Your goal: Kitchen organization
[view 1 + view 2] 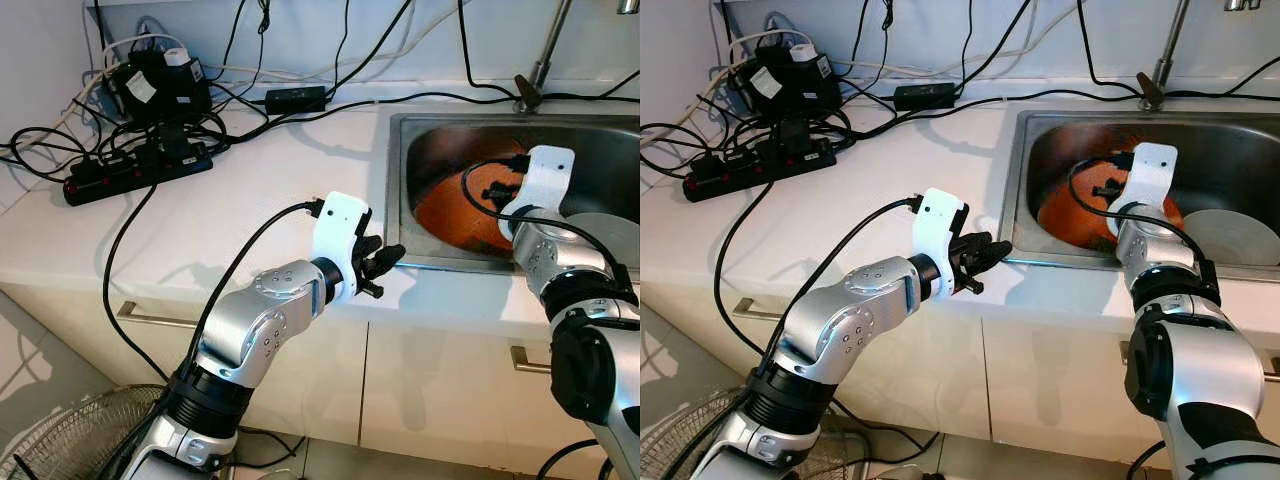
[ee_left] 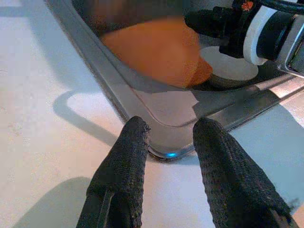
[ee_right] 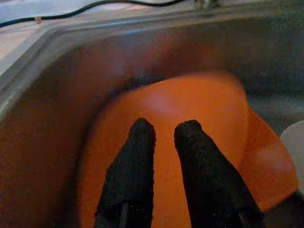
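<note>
One steel sink (image 1: 398,190) is set in a white counter (image 1: 250,190), and in it lie one orange bowl (image 3: 190,123) and one white plate (image 1: 1230,235); behind, on the counter, sit one black power strip (image 1: 135,170) and a tangle of cables (image 1: 150,80). Two grippers are at work. The left gripper (image 2: 168,142) hovers over the counter at the sink's near corner, its two fingers (image 2: 126,161) spread apart and holding nothing; the bowl lies just beyond them inside the sink. The right gripper (image 3: 164,135) reaches down into the sink over the bowl, its fingers (image 3: 137,156) parted by a narrow gap with nothing between them; whether they touch the bowl cannot be told. The plate lies beside the bowl, to the right of that gripper. The head views show the strip, which the wrist views leave out; the wrist views show the fingers' gaps, the right one hidden from the head by the white wrist housing.
</note>
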Available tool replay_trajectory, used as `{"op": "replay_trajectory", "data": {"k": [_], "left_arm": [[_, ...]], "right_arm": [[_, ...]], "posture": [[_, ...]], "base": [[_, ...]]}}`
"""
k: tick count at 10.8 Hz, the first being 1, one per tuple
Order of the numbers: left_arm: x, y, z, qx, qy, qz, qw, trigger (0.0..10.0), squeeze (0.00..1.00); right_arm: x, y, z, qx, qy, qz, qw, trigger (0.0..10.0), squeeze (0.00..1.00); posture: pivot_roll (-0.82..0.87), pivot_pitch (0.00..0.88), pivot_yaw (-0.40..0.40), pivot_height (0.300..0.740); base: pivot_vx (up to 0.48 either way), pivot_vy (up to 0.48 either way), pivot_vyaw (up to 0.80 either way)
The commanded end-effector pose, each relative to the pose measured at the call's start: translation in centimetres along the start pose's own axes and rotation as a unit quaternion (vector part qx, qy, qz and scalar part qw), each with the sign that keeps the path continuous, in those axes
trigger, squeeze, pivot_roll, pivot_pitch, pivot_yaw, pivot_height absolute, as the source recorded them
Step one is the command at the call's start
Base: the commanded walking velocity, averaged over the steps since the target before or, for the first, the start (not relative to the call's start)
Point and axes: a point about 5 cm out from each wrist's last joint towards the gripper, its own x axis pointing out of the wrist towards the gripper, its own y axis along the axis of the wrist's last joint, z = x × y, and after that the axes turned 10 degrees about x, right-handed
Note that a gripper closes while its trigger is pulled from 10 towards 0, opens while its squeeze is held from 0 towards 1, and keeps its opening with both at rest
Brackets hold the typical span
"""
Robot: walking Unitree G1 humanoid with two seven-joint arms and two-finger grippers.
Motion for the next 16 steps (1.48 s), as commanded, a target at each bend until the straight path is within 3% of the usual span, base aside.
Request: {"op": "replay_trajectory", "data": {"k": [1,4,6,7,8,9,10,11,13,16], "left_arm": [[-0.2,-0.4,-0.4,-0.003,0.008,-0.007,1.000,10.0,0.00],[-0.2,-0.6,-0.4,-0.006,0.008,-0.010,1.000,10.0,0.00],[-0.1,-0.4,-0.7,0.006,0.023,0.005,1.000,10.0,0.00],[-0.3,0.6,-1.8,0.023,0.093,0.063,0.993,10.0,0.00],[-0.5,1.3,-3.5,0.048,0.166,0.106,0.979,10.0,0.00],[-1.1,2.4,-4.9,0.068,0.226,0.144,0.961,10.0,0.00],[-1.3,2.5,-5.2,0.068,0.235,0.149,0.958,10.0,0.00],[-1.7,2.8,-6.0,0.095,0.270,0.167,0.943,10.0,0.00],[-1.8,1.6,-6.8,0.136,0.308,0.160,0.928,10.0,0.00],[-2.0,-0.1,-7.6,0.133,0.343,0.158,0.917,10.0,0.00]], "right_arm": [[0.1,1.2,-0.2,-0.009,0.001,0.019,1.000,10.0,0.00],[0.0,1.8,-0.3,-0.014,0.004,0.042,0.999,10.0,0.00],[-0.2,3.0,-1.2,-0.012,0.025,0.103,0.994,10.0,0.00],[-0.8,4.2,-2.7,-0.001,0.068,0.172,0.983,10.0,0.00],[-1.8,4.6,-4.0,0.015,0.110,0.228,0.967,10.0,0.00],[-3.1,3.5,-4.9,-0.001,0.137,0.257,0.957,10.0,0.00],[-3.4,3.0,-5.0,-0.002,0.139,0.260,0.955,10.0,0.00],[-4.6,0.5,-5.3,0.013,0.141,0.260,0.955,10.0,0.00],[-6.2,-2.9,-6.0,0.047,0.129,0.242,0.961,10.0,0.00],[-7.6,-3.3,-6.6,0.043,0.144,0.243,0.958,10.0,0.00]], "posture": [[0.10,0.000,0.101,0.740],[0.09,0.000,0.100,0.740],[0.10,0.000,0.098,0.740],[0.09,0.000,0.099,0.740],[0.08,0.000,0.102,0.740],[0.07,0.000,0.101,0.740],[0.07,0.000,0.101,0.740],[0.04,0.000,0.103,0.740],[0.03,0.000,0.109,0.740],[0.02,0.000,0.103,0.740]], "base": [[0.000,0.000,0.00],[0.000,0.000,0.00],[0.000,0.000,0.00],[0.000,0.000,0.00],[0.000,0.000,0.00],[0.000,0.000,0.00],[0.000,0.000,0.00],[0.000,0.000,0.00],[0.000,0.000,0.00],[0.000,-0.160,0.00]]}}
